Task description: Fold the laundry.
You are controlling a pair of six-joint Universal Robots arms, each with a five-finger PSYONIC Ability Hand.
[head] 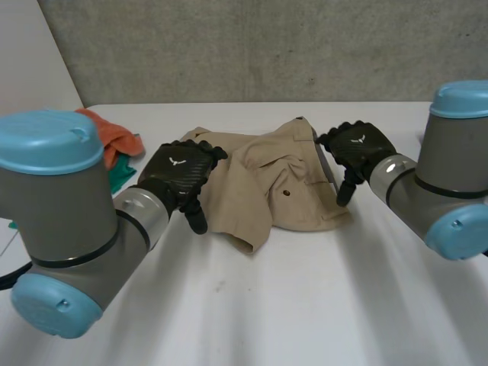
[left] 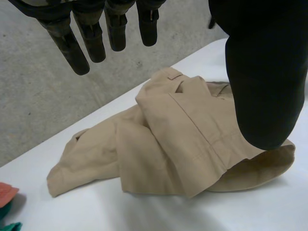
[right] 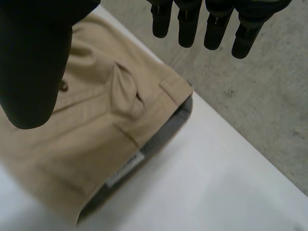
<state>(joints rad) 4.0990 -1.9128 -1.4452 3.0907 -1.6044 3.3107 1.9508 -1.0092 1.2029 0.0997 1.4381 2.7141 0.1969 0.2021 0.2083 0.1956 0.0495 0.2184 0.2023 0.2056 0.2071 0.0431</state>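
Note:
A crumpled pair of tan shorts [head: 267, 179] lies bunched in the middle of the white table [head: 305, 305]. My left hand [head: 179, 174] hovers at the shorts' left edge, fingers straight and relaxed, holding nothing. My right hand [head: 357, 149] hangs over the waistband at the right edge, likewise open and empty. In the left wrist view the straight fingers [left: 86, 33] and thumb [left: 264, 72] stand above the tan shorts [left: 163, 139], apart from the cloth. In the right wrist view the fingers [right: 207, 21] and thumb [right: 33, 62] hang above the waistband [right: 144, 139] with its grey lining and label.
An orange cloth [head: 114, 136] on a green one [head: 120, 175] lies at the table's left, behind my left arm. A corner of the orange cloth [left: 7, 192] shows beside the shorts in the left wrist view. A grey wall [head: 267, 46] runs behind the table's far edge.

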